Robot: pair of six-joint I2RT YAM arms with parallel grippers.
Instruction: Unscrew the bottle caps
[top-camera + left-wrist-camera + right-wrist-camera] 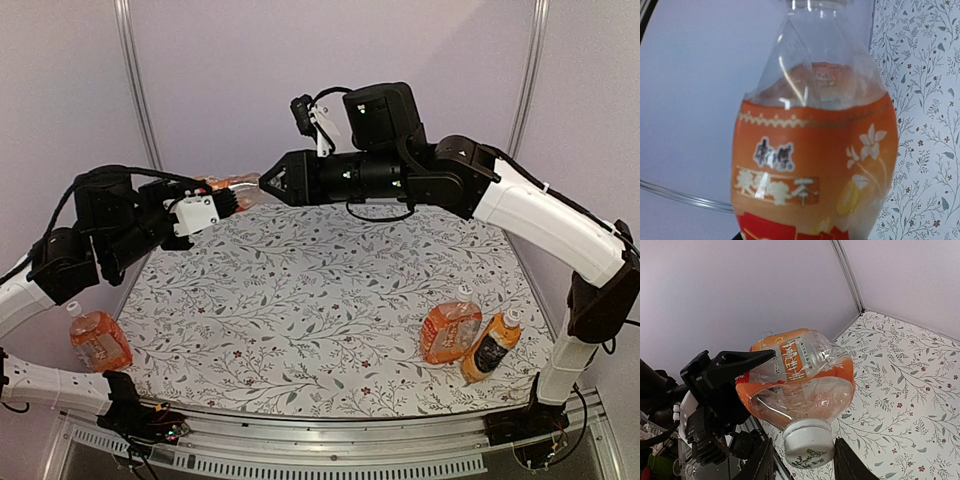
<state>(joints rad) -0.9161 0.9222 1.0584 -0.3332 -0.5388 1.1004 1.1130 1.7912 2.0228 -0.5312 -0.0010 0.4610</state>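
My left gripper is shut on the body of a clear bottle with an orange label and holds it on its side above the table's far left. That bottle fills the left wrist view, where its cap is out of frame. In the right wrist view its white cap points at the camera. My right gripper is open, with one finger on each side of the cap; a gap shows on the left side. In the top view the right gripper sits at the bottle's cap end.
A capped orange bottle lies at the near left table edge. Another orange bottle and a dark-labelled bottle lie together at the near right, caps on. The floral table cover spans the middle.
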